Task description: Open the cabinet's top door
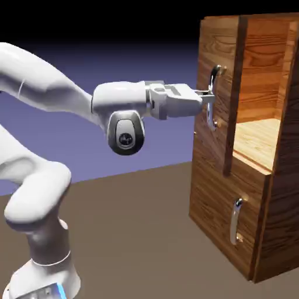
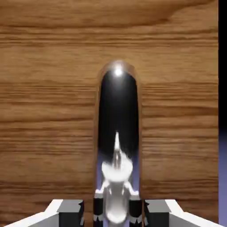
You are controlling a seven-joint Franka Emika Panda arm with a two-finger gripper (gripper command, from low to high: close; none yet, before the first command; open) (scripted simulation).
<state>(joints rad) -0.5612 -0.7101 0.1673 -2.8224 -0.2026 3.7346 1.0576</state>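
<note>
Here the pincer (image 1: 205, 98) clasps the handle (image 1: 214, 96) of the swung-open top door (image 1: 217, 146)

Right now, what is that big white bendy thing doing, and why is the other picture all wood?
It is a robot arm in a computer-made scene. One picture looks from beside it. The other comes from a camera on its hand, close against the wood. Its tool is pinching the shiny silver handle of the top door, which stands swung open, so you see a shelf inside the cabinet. In the close picture, the handle sits between the tool's grey fingers. The lower door looks shut.
</note>
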